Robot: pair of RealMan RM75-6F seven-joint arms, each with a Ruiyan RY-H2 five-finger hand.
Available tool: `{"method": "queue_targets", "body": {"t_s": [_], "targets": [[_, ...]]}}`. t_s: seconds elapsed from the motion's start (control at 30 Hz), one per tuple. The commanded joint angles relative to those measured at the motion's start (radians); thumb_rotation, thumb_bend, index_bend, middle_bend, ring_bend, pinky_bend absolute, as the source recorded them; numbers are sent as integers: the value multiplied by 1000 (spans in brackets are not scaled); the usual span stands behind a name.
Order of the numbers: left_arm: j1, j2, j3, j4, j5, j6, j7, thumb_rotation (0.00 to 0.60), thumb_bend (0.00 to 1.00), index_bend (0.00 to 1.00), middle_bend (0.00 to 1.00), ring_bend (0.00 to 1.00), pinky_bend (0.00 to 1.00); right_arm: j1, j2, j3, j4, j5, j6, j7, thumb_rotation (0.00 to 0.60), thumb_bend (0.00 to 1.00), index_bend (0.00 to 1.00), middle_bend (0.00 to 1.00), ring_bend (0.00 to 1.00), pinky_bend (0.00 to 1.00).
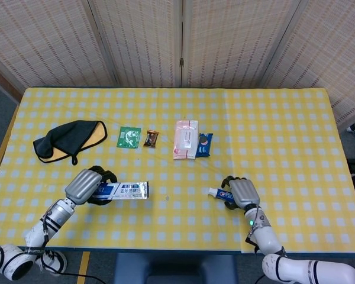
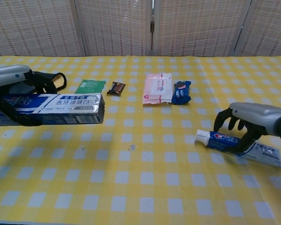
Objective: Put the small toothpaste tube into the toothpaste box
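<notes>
The small toothpaste tube (image 2: 225, 140) lies flat on the checked table, white cap pointing left; in the head view only its cap end (image 1: 213, 191) shows. My right hand (image 2: 251, 120) arches over the tube's middle. Its fingers come down on the far side and its thumb touches the near side, while the tube still rests on the table. The blue and white toothpaste box (image 2: 56, 108) hangs level above the table at the left, its silver end facing right. My left hand (image 1: 86, 184) grips the box (image 1: 125, 190) at its left end.
Along the middle row lie a dark mitt with yellow lining (image 1: 70, 139), a green packet (image 1: 129, 136), a brown snack (image 1: 151, 138), a pink wipes pack (image 1: 186, 139) and a blue packet (image 1: 205, 144). Folding screens stand behind the table (image 1: 284, 118).
</notes>
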Motion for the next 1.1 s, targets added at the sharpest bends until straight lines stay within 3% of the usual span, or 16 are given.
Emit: {"method": "queue_targets", "body": {"t_s": [0.03,0.27,0.73,0.93,1.1], "targets": [[2,3,0,1,2,4,-3,600,252,537,523,474,302,22,-27,-2,8,23,22,-23,600,337,396,279,288,279],[7,10,-2,7,4,9,-16,600,253,537,523,474,301,47,-66,-21,12,29,84,-74,600,353,457,323,325,302],[14,8,-2,26,9,15,-31,600,253,537,523,474,301,61,-128,-50,45,-15,185,-144,600,374,663,522,556,705],[17,10,-2,20,7,14,-26,600,253,537,523,474,301,55,-125,-58,45,-59,187,-122,600,412,719,570,612,785],[20,18,-4,4,3,15,-16,600,253,537,523,475,302,30,-94,-54,34,-139,183,-18,600,427,734,589,632,814]]}}
